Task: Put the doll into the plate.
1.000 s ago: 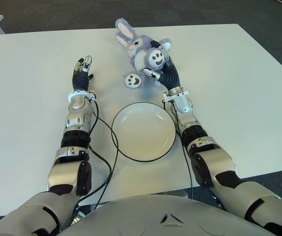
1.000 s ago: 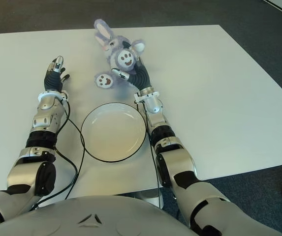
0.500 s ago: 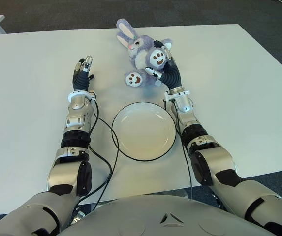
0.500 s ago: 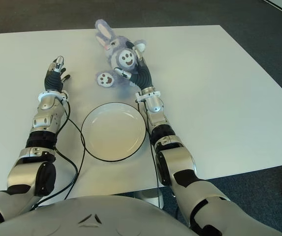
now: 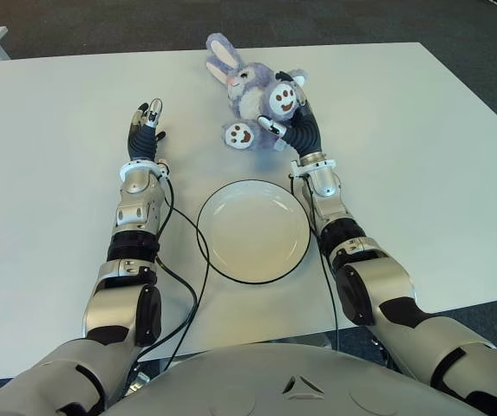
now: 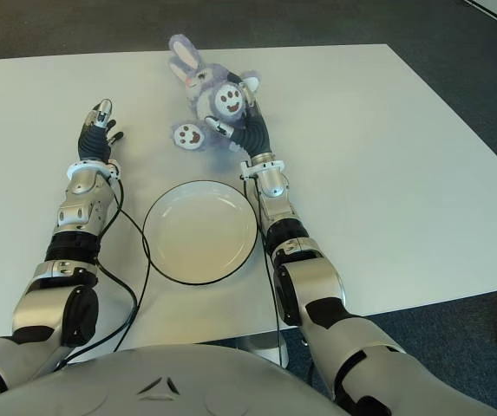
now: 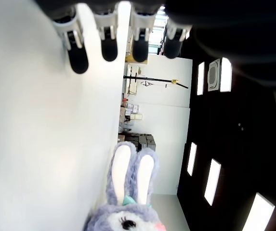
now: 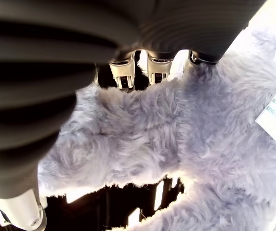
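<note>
Open at doll [image 5: 252,91], right hand [image 5: 290,121] beyond plate [image 5: 252,260] far rim.

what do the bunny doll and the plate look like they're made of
Bunny doll: soft plush, with long fuzzy lilac pile showing against the right hand open against it. Plate: smooth, slightly glossy white with a thin dark rim, likely ceramic or melamine; the look leaves it open.

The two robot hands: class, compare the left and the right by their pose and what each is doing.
The right robot hand has its fingers spread open around the purple bunny doll, beyond the plate; the left robot hand holds nothing. The right is open at the doll, while the left's fingers are stretched out straight over the bare table. Both have dark fingers and reach forward over the white table.
</note>
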You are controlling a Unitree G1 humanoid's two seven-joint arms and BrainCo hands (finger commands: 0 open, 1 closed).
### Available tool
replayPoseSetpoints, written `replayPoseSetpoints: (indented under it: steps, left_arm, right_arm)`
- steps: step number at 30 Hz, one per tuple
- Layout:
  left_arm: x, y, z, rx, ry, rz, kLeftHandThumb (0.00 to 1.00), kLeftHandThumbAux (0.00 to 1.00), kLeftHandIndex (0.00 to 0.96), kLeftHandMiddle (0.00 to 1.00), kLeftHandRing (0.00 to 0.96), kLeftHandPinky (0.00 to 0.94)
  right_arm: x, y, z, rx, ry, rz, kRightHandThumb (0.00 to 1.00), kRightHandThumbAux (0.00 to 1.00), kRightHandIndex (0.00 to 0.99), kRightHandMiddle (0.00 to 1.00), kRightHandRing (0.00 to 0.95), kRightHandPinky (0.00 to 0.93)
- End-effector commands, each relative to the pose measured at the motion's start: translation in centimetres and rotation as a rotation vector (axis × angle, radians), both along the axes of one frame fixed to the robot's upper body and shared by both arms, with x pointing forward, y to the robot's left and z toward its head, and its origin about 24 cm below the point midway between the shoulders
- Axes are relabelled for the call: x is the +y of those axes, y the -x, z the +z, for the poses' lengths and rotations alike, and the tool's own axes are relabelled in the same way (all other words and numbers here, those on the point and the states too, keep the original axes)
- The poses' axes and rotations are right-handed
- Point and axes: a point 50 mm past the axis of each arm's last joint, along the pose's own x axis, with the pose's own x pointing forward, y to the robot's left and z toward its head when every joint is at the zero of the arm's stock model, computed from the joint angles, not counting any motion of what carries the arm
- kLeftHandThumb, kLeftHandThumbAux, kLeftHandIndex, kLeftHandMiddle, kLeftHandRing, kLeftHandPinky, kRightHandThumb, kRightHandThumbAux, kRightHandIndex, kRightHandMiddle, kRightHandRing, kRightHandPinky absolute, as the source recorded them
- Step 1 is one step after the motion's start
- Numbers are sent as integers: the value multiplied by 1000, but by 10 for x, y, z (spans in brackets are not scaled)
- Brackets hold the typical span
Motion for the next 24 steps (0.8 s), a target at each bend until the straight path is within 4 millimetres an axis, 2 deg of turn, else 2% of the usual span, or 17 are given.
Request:
replayPoseSetpoints:
  steps: [1, 24]
  left_arm:
    - [-1, 5, -10, 44, -3, -8, 0, 368, 0, 90, 61, 0]
    - [-1, 5, -9, 40, -5, -9, 0, 367, 0, 86, 59, 0]
  right_arm:
    - [-10, 18, -50, 205, 19, -33, 157, 697, 0, 0, 0, 0]
    - [-15, 13, -52, 263, 1, -62, 174, 715, 7, 0, 0, 0]
